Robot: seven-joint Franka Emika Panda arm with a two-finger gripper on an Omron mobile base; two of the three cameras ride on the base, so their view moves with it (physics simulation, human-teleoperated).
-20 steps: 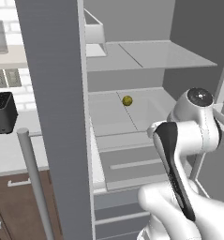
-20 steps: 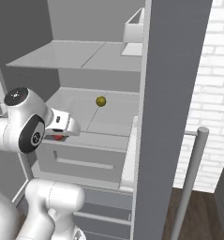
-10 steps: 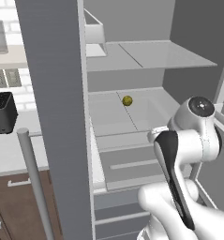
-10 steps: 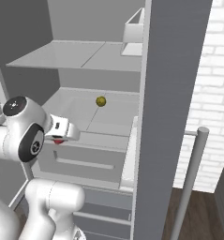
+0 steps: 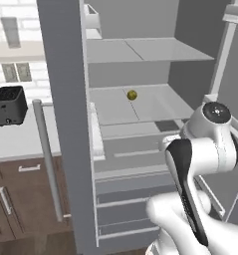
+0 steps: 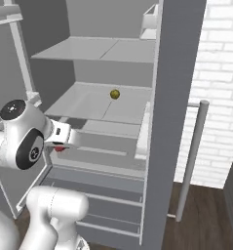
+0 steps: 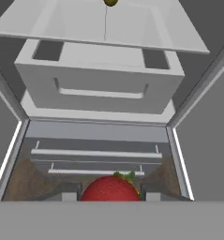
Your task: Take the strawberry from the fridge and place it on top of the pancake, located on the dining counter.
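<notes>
Gripper (image 7: 111,197) clenched on the strawberry (image 7: 110,189), held out in front of the open fridge (image 6: 176,73); fingertips mostly cut off in hand view. Yellow-green ball (image 5: 132,94) sits on the middle shelf (image 5: 110,107).

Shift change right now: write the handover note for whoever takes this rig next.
Hand: shut on the strawberry, which sits between the fingertips in the hand view; in the right base view it shows as a red spot under the hand.
Fridge: doors open. The hand is in front of the lower drawers, outside the shelves. A yellow-green ball lies on the middle shelf; leave it.
Done: strawberry picked from the fridge.
Left: carry it to the dining counter and set it on top of the pancake.
</notes>
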